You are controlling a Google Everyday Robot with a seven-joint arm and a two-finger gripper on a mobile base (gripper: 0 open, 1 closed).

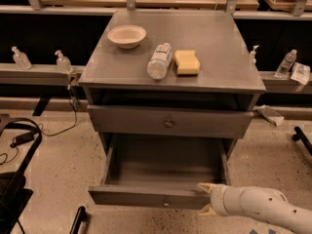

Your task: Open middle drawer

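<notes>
Grey metal middle drawer [136, 197] sits pulled out toward my camera below the shut upper drawer [204, 125], front running left-right, knob [165, 204] facing me. Gripper [202, 199] is at the front's right end, fingers spread apart.
</notes>
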